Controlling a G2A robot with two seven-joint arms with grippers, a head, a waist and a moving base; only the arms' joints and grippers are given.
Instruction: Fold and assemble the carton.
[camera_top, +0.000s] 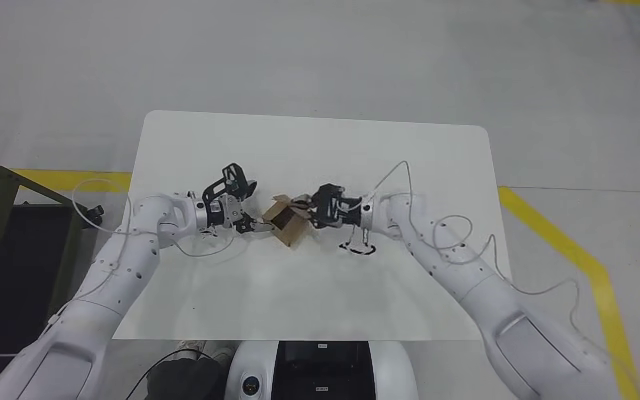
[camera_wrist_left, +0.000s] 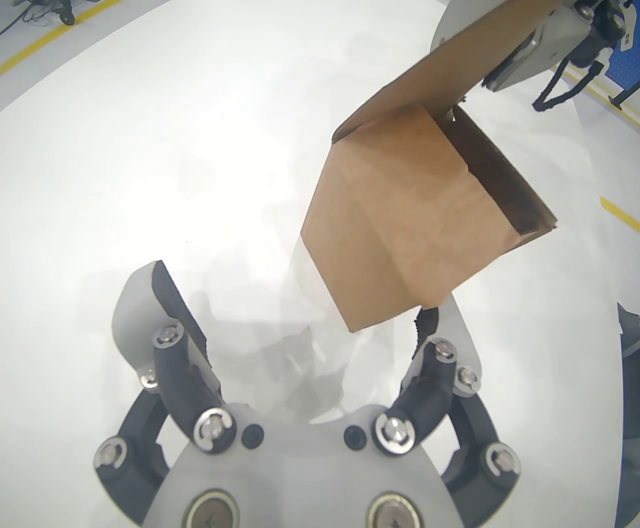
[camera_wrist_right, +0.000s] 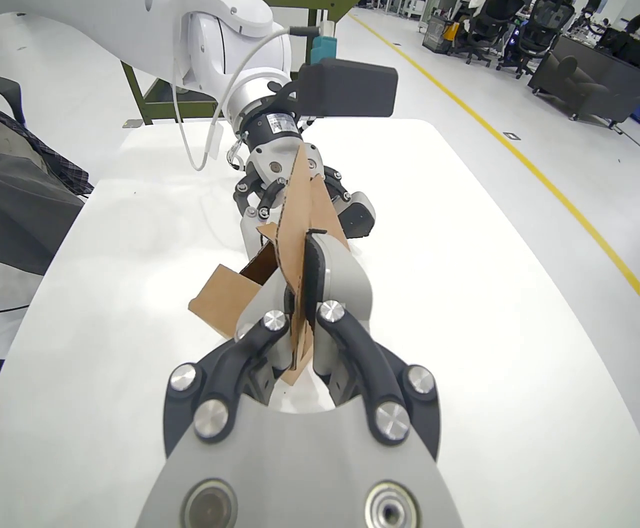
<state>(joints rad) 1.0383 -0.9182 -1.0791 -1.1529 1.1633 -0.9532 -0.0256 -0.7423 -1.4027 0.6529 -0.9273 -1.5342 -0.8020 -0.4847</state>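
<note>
A small brown cardboard carton (camera_top: 285, 221) is held just above the middle of the white table (camera_top: 400, 150), partly folded, with one end open and a flap standing up. My right gripper (camera_wrist_right: 301, 272) is shut on that upright flap (camera_wrist_right: 295, 220); it sits at the carton's right side in the top view (camera_top: 309, 208). My left gripper (camera_wrist_left: 295, 295) is open, its fingers spread wide. The carton's body (camera_wrist_left: 410, 225) hangs in front of it, a lower corner close to one pad (camera_wrist_left: 425, 325). From above, the left gripper (camera_top: 252, 224) is at the carton's left side.
A black cable loop (camera_top: 356, 246) hangs from the right arm's wrist. A dark cart (camera_top: 20, 235) stands off the table's left edge. Yellow tape (camera_top: 560, 240) marks the floor to the right. Bare tabletop stretches toward the far edge.
</note>
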